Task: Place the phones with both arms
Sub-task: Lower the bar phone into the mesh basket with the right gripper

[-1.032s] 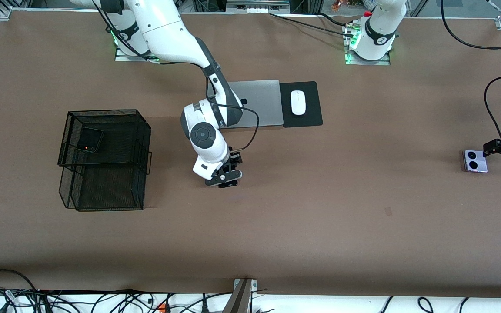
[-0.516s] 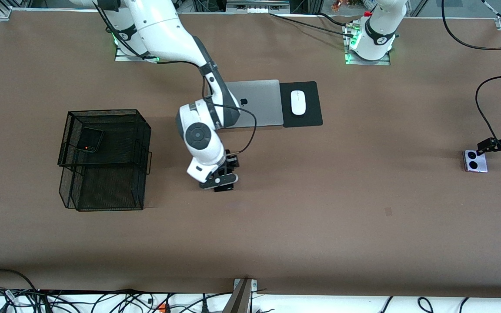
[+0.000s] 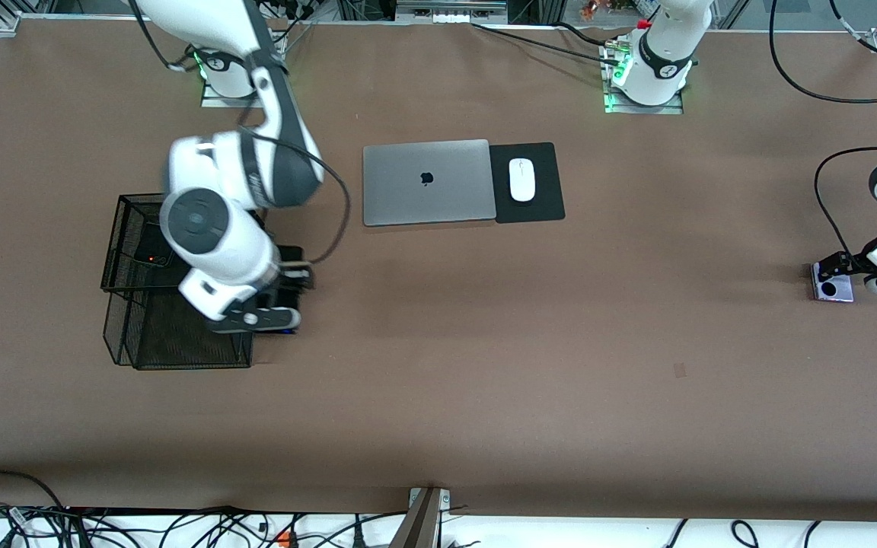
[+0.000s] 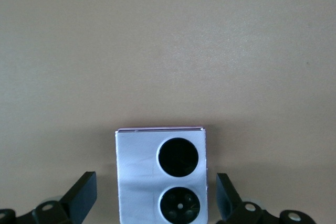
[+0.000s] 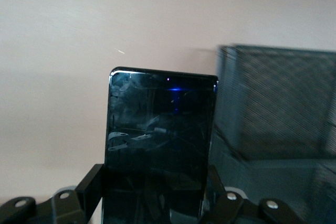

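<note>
My right gripper (image 3: 275, 321) is shut on the long black phone (image 5: 160, 129), holding it by its long edges. It hangs beside the black mesh tray (image 3: 126, 339), at the side toward the table's middle. The small folded black phone (image 3: 151, 247) lies in the tray's upper tier, half hidden by the right arm. The lilac-white phone (image 3: 833, 289) with two black circles lies flat at the left arm's end of the table. My left gripper (image 3: 838, 268) is low over it and open, one finger on each side of the phone (image 4: 142, 177), apart from it.
A shut silver laptop (image 3: 427, 181) lies toward the robots' bases, with a white mouse (image 3: 521, 180) on a black pad (image 3: 543, 209) beside it. The mesh tray (image 5: 278, 114) has two tiers. Loose cables run along the table's front edge.
The right arm has swung from the table's middle to the mesh tray, carrying the black phone. The left gripper has come down lower over the lilac-white phone.
</note>
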`<state>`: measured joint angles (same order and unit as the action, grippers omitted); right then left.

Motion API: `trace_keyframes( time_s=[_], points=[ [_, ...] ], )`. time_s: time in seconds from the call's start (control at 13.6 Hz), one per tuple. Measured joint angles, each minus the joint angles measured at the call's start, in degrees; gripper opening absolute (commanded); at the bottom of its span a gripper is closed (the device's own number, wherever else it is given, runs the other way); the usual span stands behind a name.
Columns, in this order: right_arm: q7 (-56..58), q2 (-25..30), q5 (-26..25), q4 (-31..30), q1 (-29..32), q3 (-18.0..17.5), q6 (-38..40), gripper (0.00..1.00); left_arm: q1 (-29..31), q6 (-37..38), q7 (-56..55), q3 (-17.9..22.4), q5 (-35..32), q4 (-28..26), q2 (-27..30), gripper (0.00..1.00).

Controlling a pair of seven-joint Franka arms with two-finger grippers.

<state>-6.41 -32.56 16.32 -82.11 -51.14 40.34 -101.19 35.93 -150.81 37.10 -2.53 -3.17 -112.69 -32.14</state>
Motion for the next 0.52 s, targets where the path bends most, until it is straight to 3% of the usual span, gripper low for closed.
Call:
trace_keyframes(
  time_s=[0.29, 0.52],
  points=[
    [6.9, 6.5, -1.4, -9.2, 0.3, 7.4, 3.3, 0.00, 0.0, -1.4, -0.3, -0.2, 0.0, 0.0, -0.9, 1.00],
    [7.5, 11.9, -3.1, -16.1, 0.2, 7.9, 3.3, 0.00, 0.2, -2.3, -0.4, -0.2, 0.0, 0.0, -1.7, 1.00]
  ],
)
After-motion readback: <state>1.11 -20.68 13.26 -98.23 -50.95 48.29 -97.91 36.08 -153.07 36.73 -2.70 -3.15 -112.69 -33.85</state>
